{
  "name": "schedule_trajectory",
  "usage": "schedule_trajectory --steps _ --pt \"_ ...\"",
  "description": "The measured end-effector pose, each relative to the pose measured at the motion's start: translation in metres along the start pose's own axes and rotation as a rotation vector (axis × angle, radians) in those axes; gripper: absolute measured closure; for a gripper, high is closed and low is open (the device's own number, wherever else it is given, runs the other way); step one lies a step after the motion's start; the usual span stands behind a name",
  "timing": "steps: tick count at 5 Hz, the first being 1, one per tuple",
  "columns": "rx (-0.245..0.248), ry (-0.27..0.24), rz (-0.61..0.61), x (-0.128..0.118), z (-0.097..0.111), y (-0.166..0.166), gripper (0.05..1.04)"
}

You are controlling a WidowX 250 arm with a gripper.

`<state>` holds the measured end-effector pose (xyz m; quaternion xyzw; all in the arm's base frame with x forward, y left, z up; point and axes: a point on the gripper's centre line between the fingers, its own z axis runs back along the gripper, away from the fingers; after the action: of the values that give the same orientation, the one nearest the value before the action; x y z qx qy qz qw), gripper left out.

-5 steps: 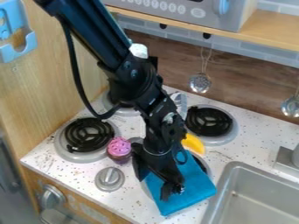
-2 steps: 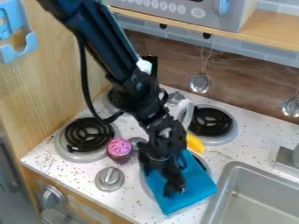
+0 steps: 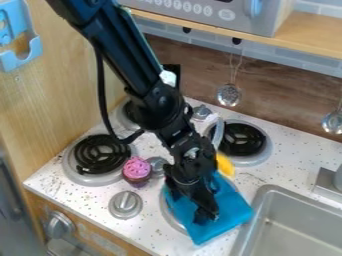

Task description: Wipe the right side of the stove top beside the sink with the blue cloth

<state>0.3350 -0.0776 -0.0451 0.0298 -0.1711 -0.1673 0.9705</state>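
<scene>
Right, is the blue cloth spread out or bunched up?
Mostly spread out: the blue cloth lies as a broad, roughly four-sided piece, partly over a stove burner. I cannot tell whether it is folded double.

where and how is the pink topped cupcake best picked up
Probably by the dark sides of the cupcake, just under its pink top, from straight above: it stands upright and round, and the black burner and grey knob close beside it would crowd a sideways approach.

My black claw (image 3: 202, 216) meets a teal-blue cloth (image 3: 235, 212); the cupcake (image 3: 137, 169) wears pink icing dotted darker, seemingly over brown; the curved object behind me (image 3: 226, 165) is yellow; the white countertop (image 3: 157, 232) is speckled brown.
</scene>
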Motion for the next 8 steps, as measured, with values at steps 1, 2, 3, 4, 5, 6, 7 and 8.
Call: schedule_trajectory --steps 1,2,3,4,5,6,7,8 --pt "-0.033 -0.041 -0.011 0.021 -0.002 -0.015 0.082" --pt "-0.049 -0.062 -0.002 0.034 -0.005 -0.018 0.082" --pt "-0.052 -0.065 -0.001 0.044 -0.012 -0.019 0.082" --pt "-0.043 -0.067 0.006 0.056 -0.018 -0.018 0.083" --pt "-0.032 -0.075 0.004 0.071 -0.024 -0.016 0.083" --pt "-0.013 -0.086 -0.007 0.1 -0.041 -0.019 0.083" --pt "-0.012 -0.092 -0.017 0.11 -0.046 -0.02 0.083" --pt "-0.015 -0.123 0.001 0.149 -0.051 -0.024 0.083"
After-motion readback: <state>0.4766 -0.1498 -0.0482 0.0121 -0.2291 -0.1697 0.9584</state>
